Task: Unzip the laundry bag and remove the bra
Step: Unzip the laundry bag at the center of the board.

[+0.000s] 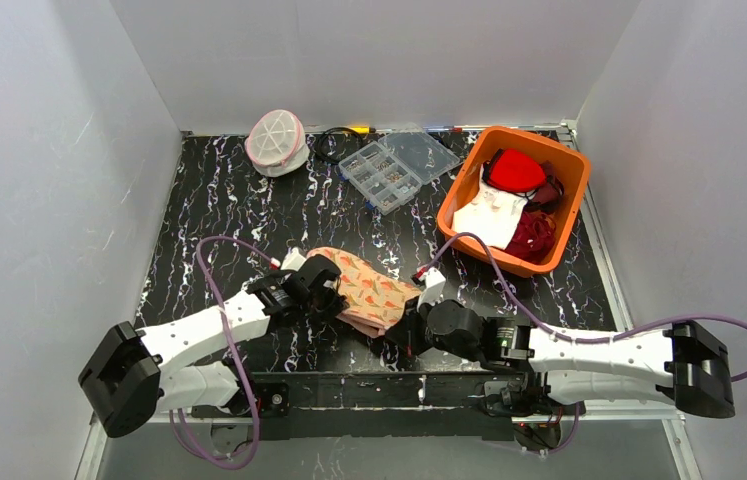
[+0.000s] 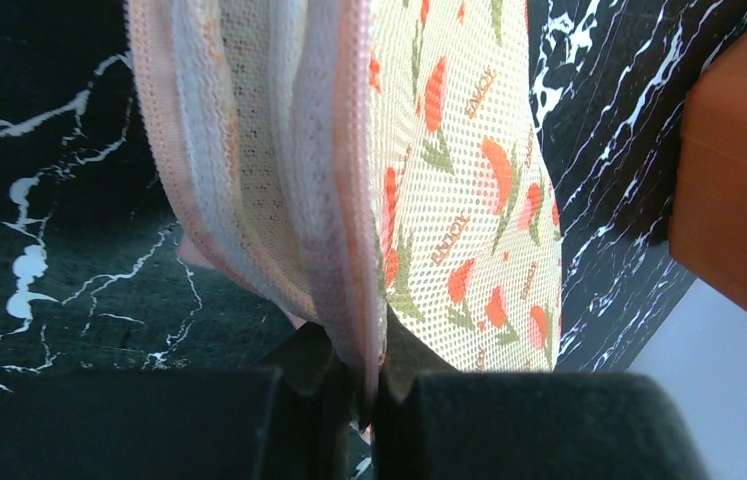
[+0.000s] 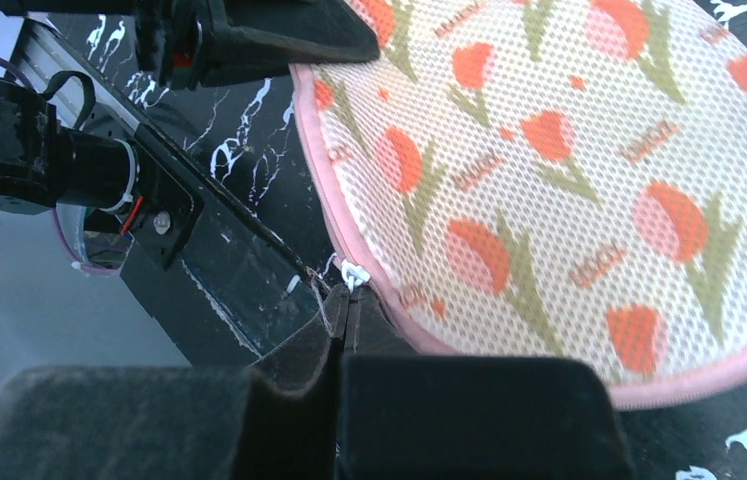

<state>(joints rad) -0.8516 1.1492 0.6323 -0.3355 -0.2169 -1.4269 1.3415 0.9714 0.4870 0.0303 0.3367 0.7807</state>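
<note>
Okay so both arms are working a flat flower-print mesh bag (image 1: 374, 290) in the lower middle of the overhead view, right in front of the arm bases. The left gripper (image 1: 335, 298) is clamped on the bag's left edge. In its own wrist view the fingers (image 2: 314, 365) are pressed together with the pink-trimmed layers squeezed between them.

The right gripper (image 1: 399, 325) is on the near right edge. In its wrist view the tips are closed right under the little white zip pull (image 3: 352, 272) on the pink rim, and it looks like they've got the tab pinched, though it's tiny.

My read is that we're at the unzip step, with one hand anchoring and the other on the pull. I can't tell how far the zip is open, and I can't see any bra.

Also, there's a white dome bag (image 1: 276, 140) with a pink rim in the upper left of the table, well away from both arms. It could equally be the laundry bag the task means, but nobody's touching it.

Next up, I'd guess the right arm has to drag the pull along the curved rim while the left keeps the fabric taut. It needs to follow the curve, or the mesh will just bunch up and slide.

An orange basket (image 1: 455, 205) of clothes sits upper right, and there's a clear plastic box (image 1: 399, 165) beside it.
</note>
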